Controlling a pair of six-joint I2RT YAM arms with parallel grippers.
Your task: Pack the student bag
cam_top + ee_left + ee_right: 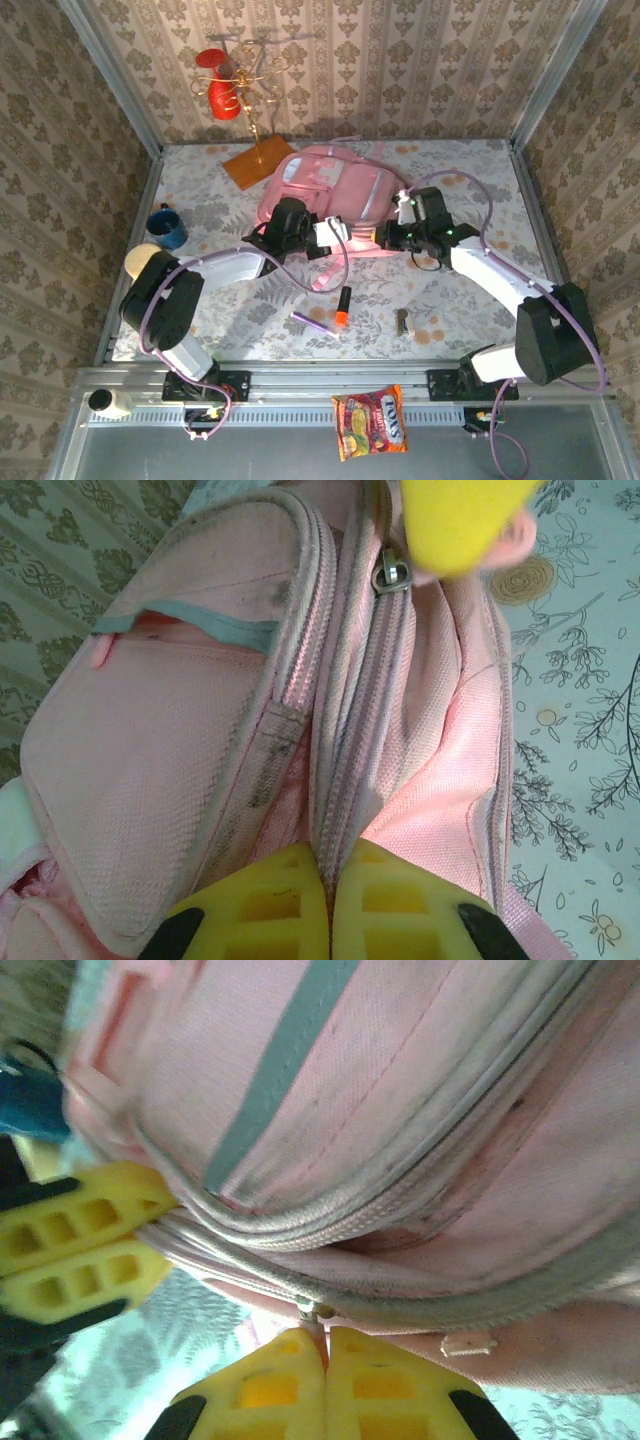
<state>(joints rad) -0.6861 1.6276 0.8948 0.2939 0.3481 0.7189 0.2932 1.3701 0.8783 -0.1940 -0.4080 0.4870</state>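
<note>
Apparently unzipping the pink backpack (150,760): left jaws pinch its zip seam (325,780), right jaws pinch the zipper pull (315,1311); next, likely drawing it away from the left jaws.

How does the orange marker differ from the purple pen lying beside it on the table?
The orange marker is thicker, with a dark far end; the purple pen is slimmer. The marker runs near to far, while the pen lies slanted across. Both lie flat on the table, close to each other, on the near side of the student bag.
</note>
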